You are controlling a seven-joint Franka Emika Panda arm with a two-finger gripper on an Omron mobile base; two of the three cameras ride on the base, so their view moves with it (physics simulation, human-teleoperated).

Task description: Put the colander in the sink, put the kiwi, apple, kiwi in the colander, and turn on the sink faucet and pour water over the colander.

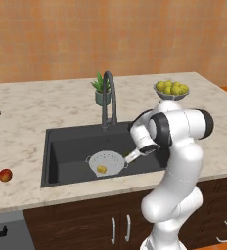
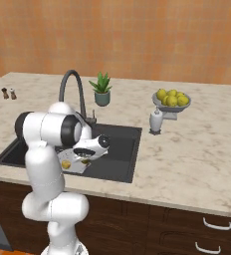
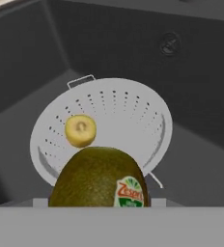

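Observation:
The white perforated colander (image 3: 128, 113) sits on the floor of the dark grey sink (image 3: 201, 159), with the yellowish kiwi (image 3: 80, 130) lying inside it. My gripper (image 1: 130, 156) hangs just above the colander's near right rim (image 1: 116, 158), shut on the dark olive-green kiwi (image 3: 98, 178), which bears a small sticker and hides the fingertips. The red-orange apple (image 1: 6, 175) rests on the counter left of the sink (image 1: 69, 146). Behind the basin the gooseneck faucet (image 1: 109, 95) stands with no water running. The dark grey drain (image 3: 169, 44) lies beyond the colander.
A small potted plant (image 1: 102, 90) stands behind the faucet. A bowl of yellow fruit (image 1: 171, 89) sits at the back right, with a white bottle (image 2: 156, 121) beside the sink. Two shakers (image 2: 9, 93) stand at the far left of the marble counter (image 1: 32, 122).

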